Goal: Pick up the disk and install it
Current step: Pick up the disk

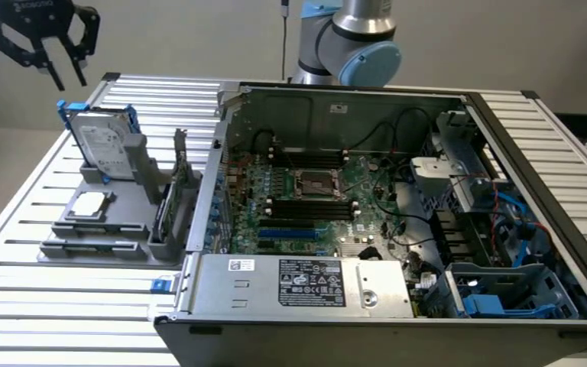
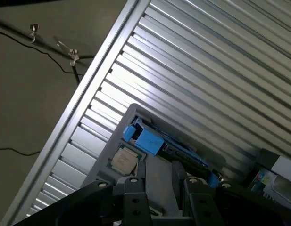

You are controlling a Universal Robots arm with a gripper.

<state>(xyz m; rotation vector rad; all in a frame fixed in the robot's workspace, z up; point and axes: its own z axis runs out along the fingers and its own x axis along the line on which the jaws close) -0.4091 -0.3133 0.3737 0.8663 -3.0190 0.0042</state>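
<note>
Your jaws hang open and empty above the disk standing in its holder; nothing picked up or installed yet.

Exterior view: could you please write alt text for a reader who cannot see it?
The open tool hangs empty above the disk, which stands upright in a grey holder on a slatted metal table. At the exterior view's right lies an open computer case.

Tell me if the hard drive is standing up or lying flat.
Upright: the hard drive stands on edge in the grey holder, blue rail uppermost.
</note>
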